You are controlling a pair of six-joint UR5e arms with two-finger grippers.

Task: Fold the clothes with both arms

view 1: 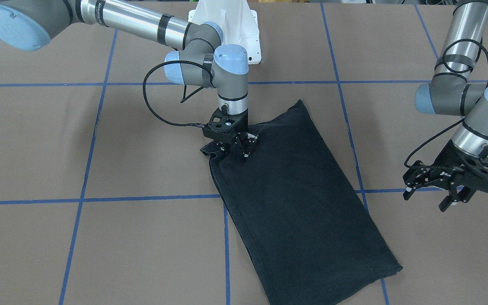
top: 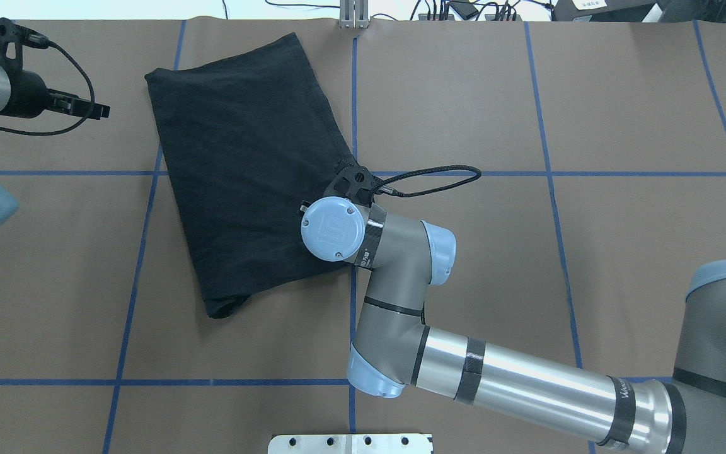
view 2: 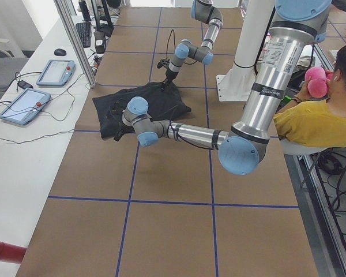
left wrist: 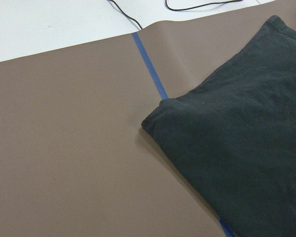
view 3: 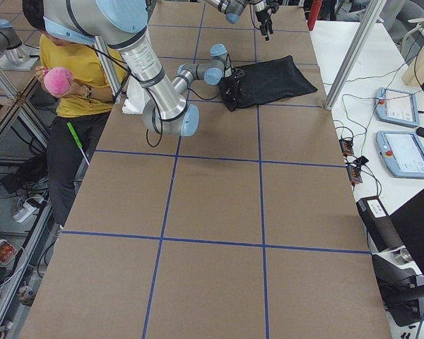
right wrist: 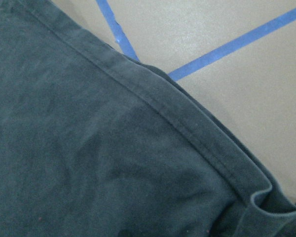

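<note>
Although it is a T-shirt (view 1: pixel 307 203), what lies on the table (view 1: pixel 79 144) reads as a long black rectangle: folded flat, only plain dark cloth facing up, set askew to the blue tape lines (view 1: pixel 100 198). Its surface is smooth but for a small bunched fold at the corner under the right gripper (view 1: pixel 236 151); there the right wrist camera shows a stitched hem (right wrist: pixel 187 123) running slantwise and curling up at its end, with brown table just beyond it. The right gripper points straight down with its fingertips on that corner of the cloth; whether they pinch the fabric or merely rest on it I cannot tell. From this gripper the shirt runs away from the robot and toward the left gripper's side, its far short end lying near the table's edge. The left gripper (view 1: pixel 425 202) hovers over the table surface, fingers spread and holding nothing, well apart from the shirt's nearest long edge; its wrist camera shows one rounded corner of the shirt ahead, with tape and table beside it. On the right gripper's outer side the brown surface stretches wide — and all around the left gripper too
</note>
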